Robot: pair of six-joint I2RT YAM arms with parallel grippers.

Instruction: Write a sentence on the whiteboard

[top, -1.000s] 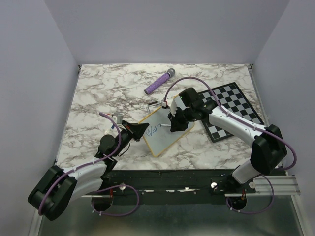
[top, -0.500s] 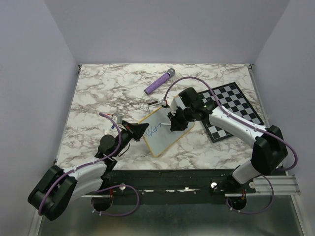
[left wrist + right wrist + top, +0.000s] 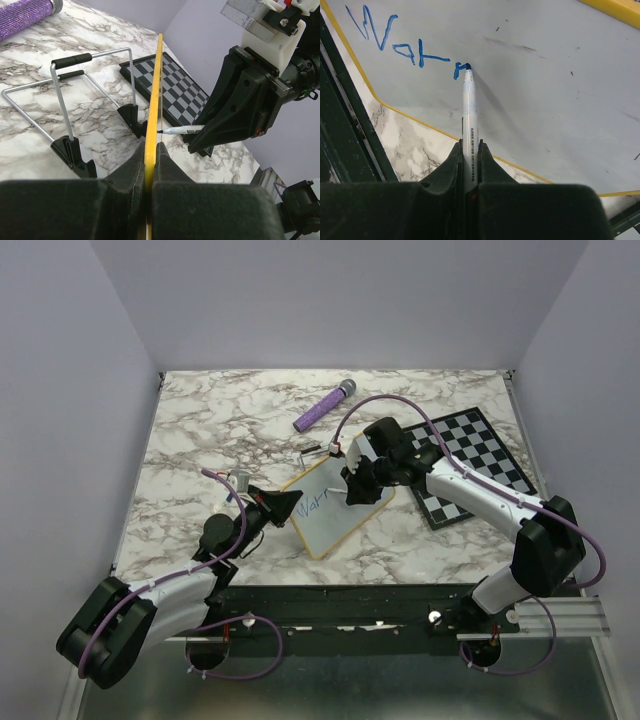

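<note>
Your left arm lies low over the marble table (image 3: 190,430), running from its base at the near left up to a bent elbow, and the left gripper (image 3: 285,505) points right at the whiteboard (image 3: 335,525). Its fingers (image 3: 125,180) are pinched onto the whiteboard's (image 3: 156,85) yellow frame, which runs straight out from between them, seen edge-on. A wire stand (image 3: 75,95) sits to the left of those fingers, behind the board.

Your right arm rises from the near right base and arcs leftward over the chessboard (image 3: 475,465). The wrist bends down so that the right gripper (image 3: 352,490) faces the board. Its fingers (image 3: 452,165) are closed on a marker (image 3: 469,115), which sticks straight out ahead of them, and its blue tip touches the whiteboard (image 3: 550,80).

The sentence (image 3: 402,45) lies ahead and to the left of those fingers, in blue. It reads "War" so far, with a short stroke right at the tip. From the left wrist, the marker (image 3: 182,129) meets the board face just ahead of the clamping fingers, and the right gripper (image 3: 200,137) is close on its right.

A purple microphone (image 3: 324,407) lies well beyond both grippers.
</note>
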